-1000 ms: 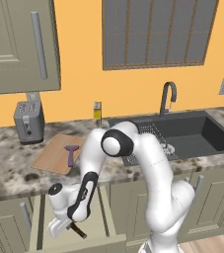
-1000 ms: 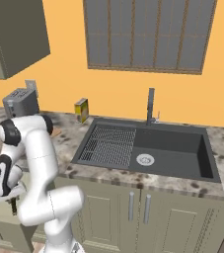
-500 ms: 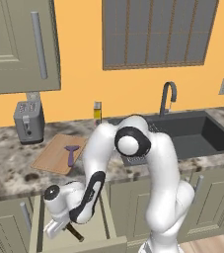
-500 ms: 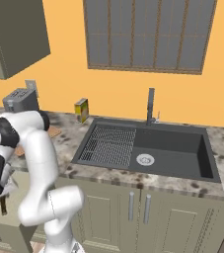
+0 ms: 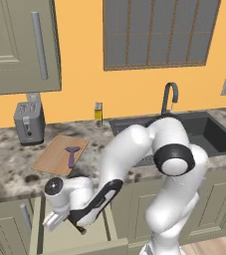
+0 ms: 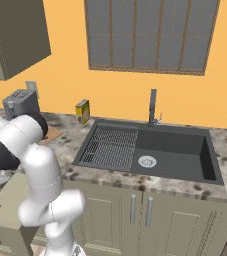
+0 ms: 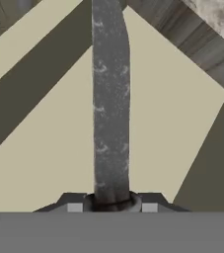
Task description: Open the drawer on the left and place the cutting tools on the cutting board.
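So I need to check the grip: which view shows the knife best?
The hand view: the knife runs up its middle, its end clamped in the gripper. The left base view shows a dark bit under the hand over the drawer; the right base view a dark sliver at the edge.

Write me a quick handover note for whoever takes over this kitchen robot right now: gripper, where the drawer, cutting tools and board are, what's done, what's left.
Gripper: shut on the small knife with the silver blade and dark handle, held over the pale inside of the drawer.
Wide grey-olive drawer: pulled open below the counter, on the left.
Small purple T-shaped peeler: lying on the flat light-brown wooden cutting board, which sits on the counter beside the grey toaster.
Done: drawer opened, peeler placed, knife gripped.
Left: lift the knife out of the drawer, carry it up to the board, set it down next to the peeler and release.
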Controlling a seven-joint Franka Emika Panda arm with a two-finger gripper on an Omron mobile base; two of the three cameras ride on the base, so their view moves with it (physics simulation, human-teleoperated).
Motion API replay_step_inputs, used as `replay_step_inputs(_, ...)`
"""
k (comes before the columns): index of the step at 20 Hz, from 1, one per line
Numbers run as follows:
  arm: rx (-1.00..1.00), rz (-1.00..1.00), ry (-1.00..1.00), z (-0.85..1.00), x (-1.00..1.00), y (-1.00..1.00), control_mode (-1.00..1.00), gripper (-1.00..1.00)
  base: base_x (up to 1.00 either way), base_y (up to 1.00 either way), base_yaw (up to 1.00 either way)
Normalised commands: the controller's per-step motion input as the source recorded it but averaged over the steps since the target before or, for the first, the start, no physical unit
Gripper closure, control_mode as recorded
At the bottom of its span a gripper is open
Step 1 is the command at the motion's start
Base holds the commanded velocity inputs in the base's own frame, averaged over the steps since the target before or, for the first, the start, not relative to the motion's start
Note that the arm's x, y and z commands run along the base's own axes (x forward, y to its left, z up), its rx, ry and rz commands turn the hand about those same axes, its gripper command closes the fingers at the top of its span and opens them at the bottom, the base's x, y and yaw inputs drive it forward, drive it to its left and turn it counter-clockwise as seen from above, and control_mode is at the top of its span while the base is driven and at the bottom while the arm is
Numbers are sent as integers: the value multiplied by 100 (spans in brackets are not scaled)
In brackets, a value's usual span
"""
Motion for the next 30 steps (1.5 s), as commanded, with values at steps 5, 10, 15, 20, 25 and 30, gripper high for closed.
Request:
replay_step_inputs(5,0,-1,-20,100,17,-3,-100,100,0,0,0)
replay_step_inputs(10,4,-5,-14,86,78,0,-100,100,0,0,0)
replay_step_inputs(15,13,-8,-1,59,85,0,-100,100,0,0,0)
replay_step_inputs(20,20,-15,0,43,71,6,-100,100,0,0,0)
replay_step_inputs(25,26,-28,1,28,42,6,-100,100,0,0,0)
replay_step_inputs(30,43,-16,3,1,6,-10,-100,100,0,0,0)
